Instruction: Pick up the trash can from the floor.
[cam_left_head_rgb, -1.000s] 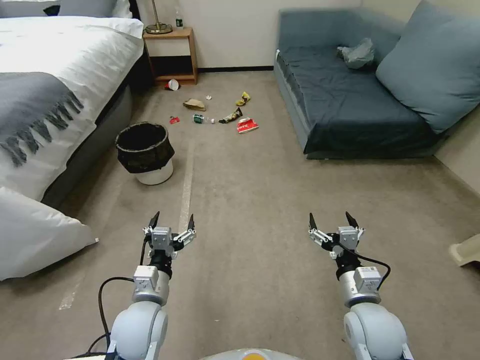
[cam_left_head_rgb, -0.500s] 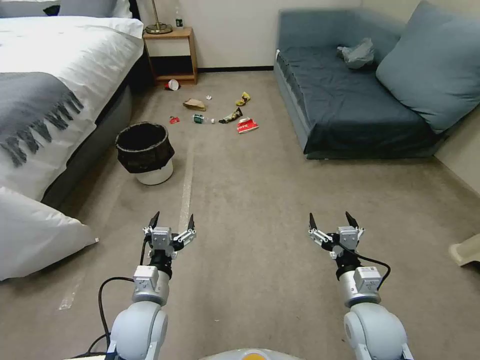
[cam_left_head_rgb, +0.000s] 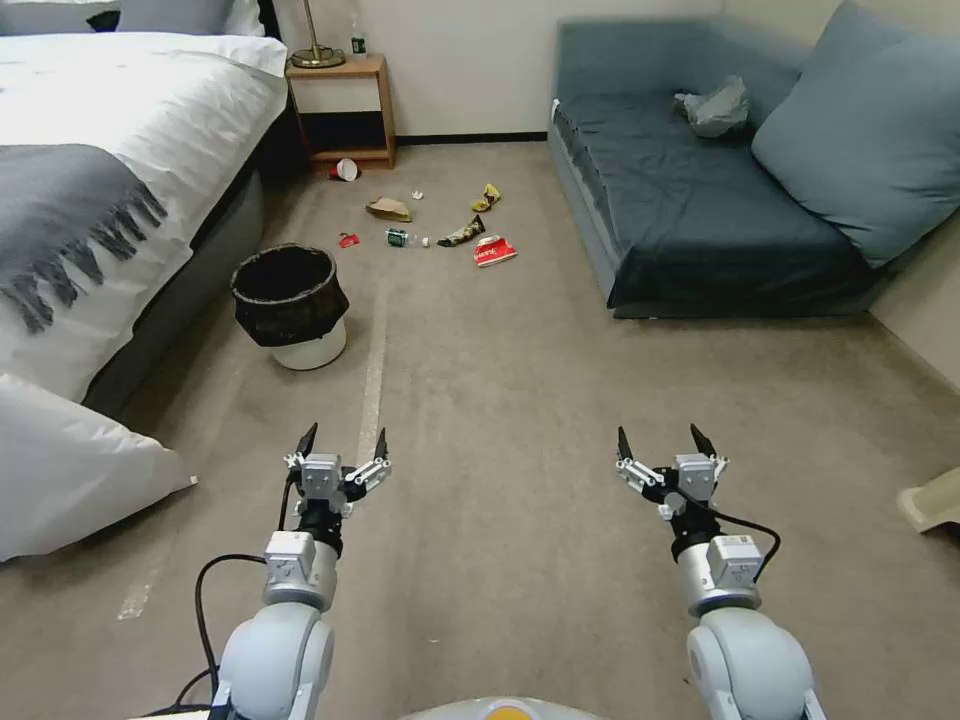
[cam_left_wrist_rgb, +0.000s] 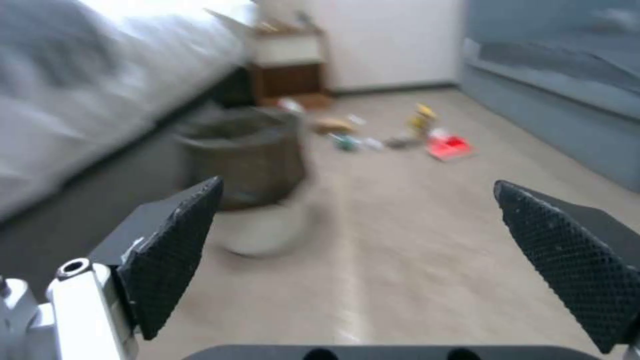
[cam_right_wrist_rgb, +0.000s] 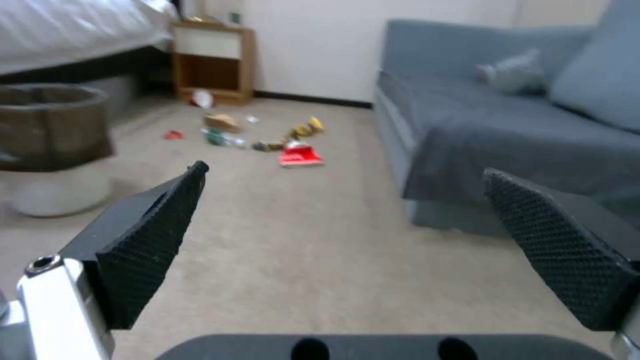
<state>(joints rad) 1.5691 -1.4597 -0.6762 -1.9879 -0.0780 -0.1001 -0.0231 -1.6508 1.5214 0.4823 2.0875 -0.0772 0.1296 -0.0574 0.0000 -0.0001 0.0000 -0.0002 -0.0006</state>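
The trash can (cam_left_head_rgb: 291, 307) stands upright on the floor (cam_left_head_rgb: 520, 400) beside the bed (cam_left_head_rgb: 110, 200), ahead and left of the robot. Almost nothing has changed in the last second, so the reach seems not yet begun. The left gripper (cam_left_head_rgb: 340, 448) and right gripper (cam_left_head_rgb: 660, 447) hover well short (jaws wide, empty).

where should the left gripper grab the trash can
Probably the rim of the trash can, on the side nearest the robot. It stands upright and open-topped, so one finger could go inside and one outside, coming from above. The left gripper is open and closer; the bed crowds the far side.
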